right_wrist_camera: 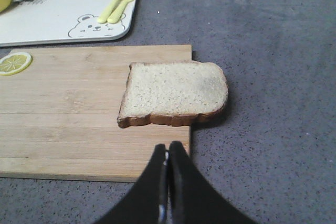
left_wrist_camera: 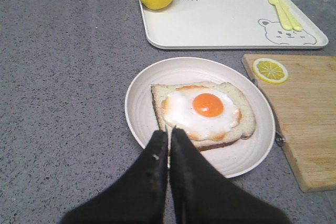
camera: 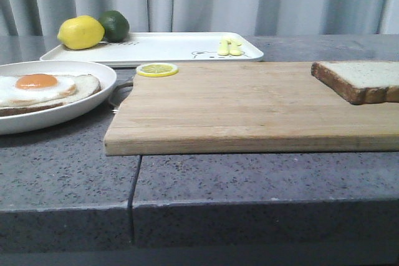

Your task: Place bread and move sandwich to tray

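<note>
The bread (camera: 365, 79) lies on the right end of the wooden board (camera: 249, 107), overhanging its edge; it also shows in the right wrist view (right_wrist_camera: 173, 94). My right gripper (right_wrist_camera: 168, 148) is shut and empty, above the board's near corner, short of the bread. The sandwich, a slice bearing a fried egg (left_wrist_camera: 205, 111), lies on the round white plate (left_wrist_camera: 142, 93) at the left (camera: 37, 88). My left gripper (left_wrist_camera: 168, 132) is shut and empty, above the plate's near rim. The white tray (camera: 174, 47) with a bear drawing (left_wrist_camera: 286, 31) stands behind.
On the tray are a lemon (camera: 81, 32), a lime (camera: 115, 25) and yellow cutlery (camera: 229, 47). A lemon slice (camera: 157, 69) lies on the board's far left corner. The grey speckled counter (camera: 68, 172) has a seam near the front.
</note>
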Available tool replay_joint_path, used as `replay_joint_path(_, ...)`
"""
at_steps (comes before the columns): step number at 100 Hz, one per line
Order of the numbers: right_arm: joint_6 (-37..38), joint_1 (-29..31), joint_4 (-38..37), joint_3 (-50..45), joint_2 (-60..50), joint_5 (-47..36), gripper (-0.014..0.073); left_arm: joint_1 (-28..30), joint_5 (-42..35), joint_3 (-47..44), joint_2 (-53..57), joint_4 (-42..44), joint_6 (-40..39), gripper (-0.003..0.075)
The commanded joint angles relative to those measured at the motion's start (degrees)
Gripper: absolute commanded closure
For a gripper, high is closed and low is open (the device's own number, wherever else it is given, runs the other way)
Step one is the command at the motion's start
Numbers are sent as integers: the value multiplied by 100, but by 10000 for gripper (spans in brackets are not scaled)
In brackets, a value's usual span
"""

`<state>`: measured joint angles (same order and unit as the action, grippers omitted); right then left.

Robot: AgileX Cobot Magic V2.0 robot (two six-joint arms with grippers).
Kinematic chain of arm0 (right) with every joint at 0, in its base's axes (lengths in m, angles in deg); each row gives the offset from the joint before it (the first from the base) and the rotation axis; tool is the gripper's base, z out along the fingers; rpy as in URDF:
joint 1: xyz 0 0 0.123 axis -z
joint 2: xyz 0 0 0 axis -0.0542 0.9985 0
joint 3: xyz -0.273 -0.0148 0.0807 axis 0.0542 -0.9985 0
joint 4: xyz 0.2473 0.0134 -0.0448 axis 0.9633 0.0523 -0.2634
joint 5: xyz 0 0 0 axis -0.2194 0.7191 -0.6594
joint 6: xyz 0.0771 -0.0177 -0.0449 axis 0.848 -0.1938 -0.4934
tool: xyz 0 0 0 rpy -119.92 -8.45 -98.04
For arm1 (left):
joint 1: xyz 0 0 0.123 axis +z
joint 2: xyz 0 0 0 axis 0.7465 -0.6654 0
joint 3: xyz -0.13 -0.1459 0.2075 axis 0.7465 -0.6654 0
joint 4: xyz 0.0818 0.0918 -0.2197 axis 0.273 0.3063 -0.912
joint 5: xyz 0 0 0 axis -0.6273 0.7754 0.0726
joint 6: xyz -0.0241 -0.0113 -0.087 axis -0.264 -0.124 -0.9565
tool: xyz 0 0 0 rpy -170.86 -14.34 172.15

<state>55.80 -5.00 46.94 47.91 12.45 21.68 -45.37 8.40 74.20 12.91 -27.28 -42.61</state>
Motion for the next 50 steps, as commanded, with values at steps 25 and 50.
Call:
replay_joint_path(25,-1,34,15,571,684,-400,660,-22,102,620,-466,-177,-26,739)
replay_joint_path(50,-1,34,20,571,684,-360,659,-22,101,620,-466,-177,-26,732)
